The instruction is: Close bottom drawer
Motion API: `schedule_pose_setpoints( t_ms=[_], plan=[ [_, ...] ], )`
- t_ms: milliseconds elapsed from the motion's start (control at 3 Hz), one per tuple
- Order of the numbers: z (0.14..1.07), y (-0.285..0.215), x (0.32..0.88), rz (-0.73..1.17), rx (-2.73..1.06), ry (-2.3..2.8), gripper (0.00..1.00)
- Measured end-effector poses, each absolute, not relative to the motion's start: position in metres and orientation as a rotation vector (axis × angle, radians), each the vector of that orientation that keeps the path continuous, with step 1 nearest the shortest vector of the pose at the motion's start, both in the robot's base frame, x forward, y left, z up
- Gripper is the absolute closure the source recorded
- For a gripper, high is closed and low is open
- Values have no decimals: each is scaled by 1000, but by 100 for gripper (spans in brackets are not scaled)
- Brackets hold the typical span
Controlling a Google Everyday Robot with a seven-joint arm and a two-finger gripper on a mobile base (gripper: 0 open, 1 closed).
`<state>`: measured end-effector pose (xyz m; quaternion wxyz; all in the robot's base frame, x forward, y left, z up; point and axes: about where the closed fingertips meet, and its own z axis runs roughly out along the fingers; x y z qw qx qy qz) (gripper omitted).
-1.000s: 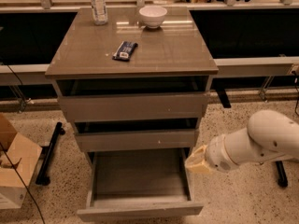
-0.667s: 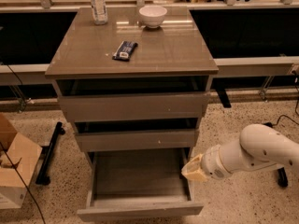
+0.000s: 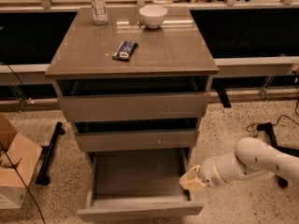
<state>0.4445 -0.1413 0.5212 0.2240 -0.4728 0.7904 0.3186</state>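
- The cabinet (image 3: 207,88) stands on a speckled floor (image 3: 243,125), in front of a long low ledge (image 3: 254,66).
- Its top is a glossy brown counter (image 3: 159,55) that carries three small things.
- The bottom drawer (image 3: 139,211), the lowest of three, is pulled far out toward the camera. Its grey floor and side walls are bare to view and its plain front panel sits near the lower edge of the view.
- The top drawer (image 3: 133,107) and the middle drawer (image 3: 135,140) sit above it, each with a dark gap over its front.
- A white robot arm (image 3: 261,160) reaches in low from the right.
- A cardboard box (image 3: 14,171) sits on the floor at the left edge.
- A clear bottle (image 3: 98,3) stands upright at the back left of the counter.
- A white bowl (image 3: 153,16) stands at the back, right of the bottle and well apart from it.
- A dark packet (image 3: 125,50) lies flat nearer the front.
- The claw (image 3: 191,179), pale yellow at its tip, sits just beside the right wall of the bottom drawer, near its front corner. It is shut, but I cannot tell whether it touches the wall.
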Motion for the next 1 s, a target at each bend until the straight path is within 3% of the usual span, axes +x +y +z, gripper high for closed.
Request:
schedule_pose_setpoints(
  t_ms=[1000],
  plan=[
    [384,-128,419,997,-1196,2247,100]
  ],
)
